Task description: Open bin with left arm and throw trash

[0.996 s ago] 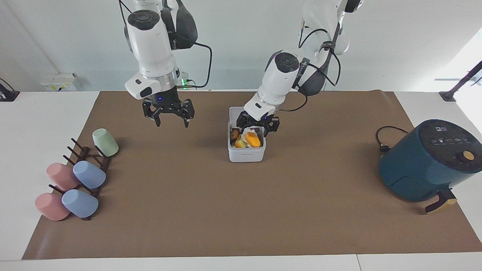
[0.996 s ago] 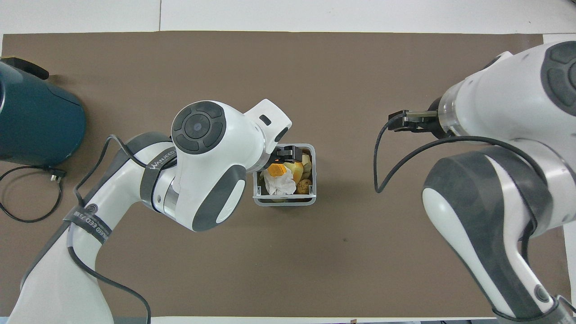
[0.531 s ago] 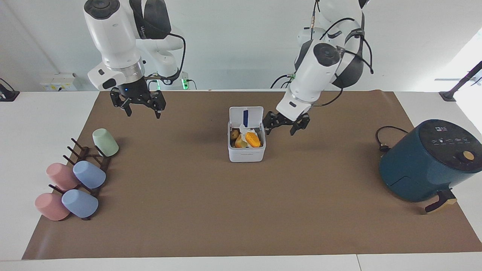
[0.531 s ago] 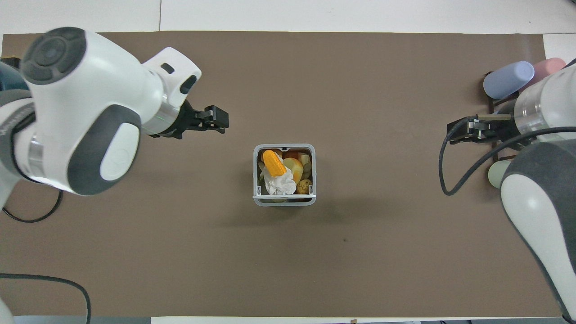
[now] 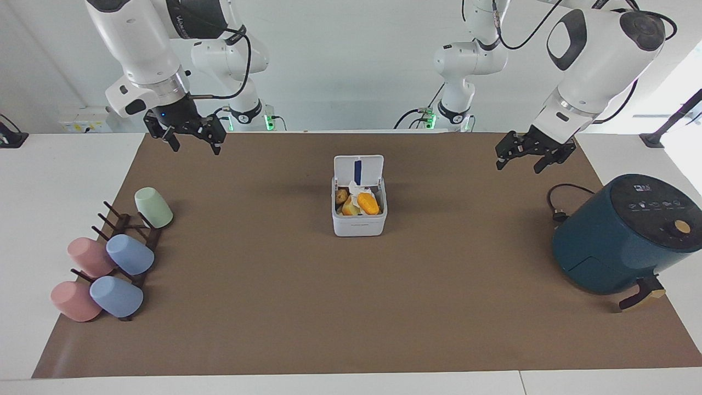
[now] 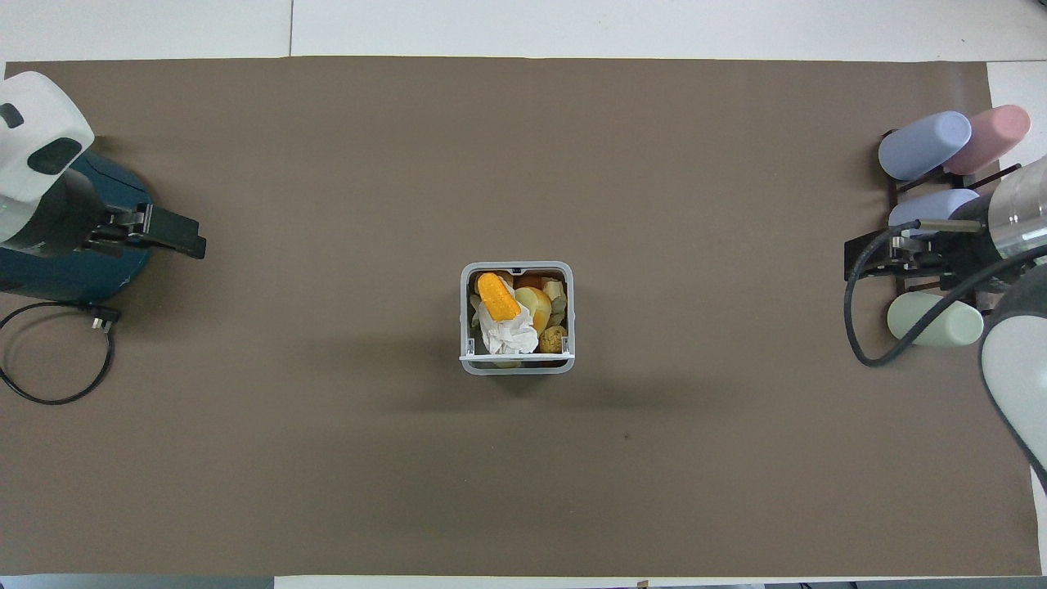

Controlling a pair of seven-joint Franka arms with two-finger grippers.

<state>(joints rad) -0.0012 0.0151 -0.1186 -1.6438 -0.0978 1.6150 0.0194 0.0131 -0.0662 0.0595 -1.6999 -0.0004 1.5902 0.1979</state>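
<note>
The left gripper (image 5: 527, 156) hangs in the air with its fingers spread and nothing between them, over the brown mat near the left arm's end of the table, close to the dark-teal air fryer (image 5: 622, 236). The right gripper (image 5: 185, 135) is also raised, fingers apart and empty, over the mat toward the right arm's end, near the cup rack.

The bin (image 5: 359, 216) stands on the middle of the mat, well apart from both grippers. Its lid (image 5: 358, 169) is swung up on the side nearer to the robots. The trash (image 6: 511, 315) fills the bin: an orange oblong piece (image 6: 497, 296) lies on a crumpled white tissue (image 6: 507, 334), with yellowish lumps beside them.

The brown mat (image 5: 351, 307) covers most of a white table (image 5: 60, 181). At the right arm's end, pastel cups (image 5: 109, 258) in green, blue and pink sit tipped on a dark rack (image 5: 127, 230). The air fryer's black cord (image 6: 49, 352) loops on the mat beside it. A plain white wall (image 5: 351, 60) backs the table.
</note>
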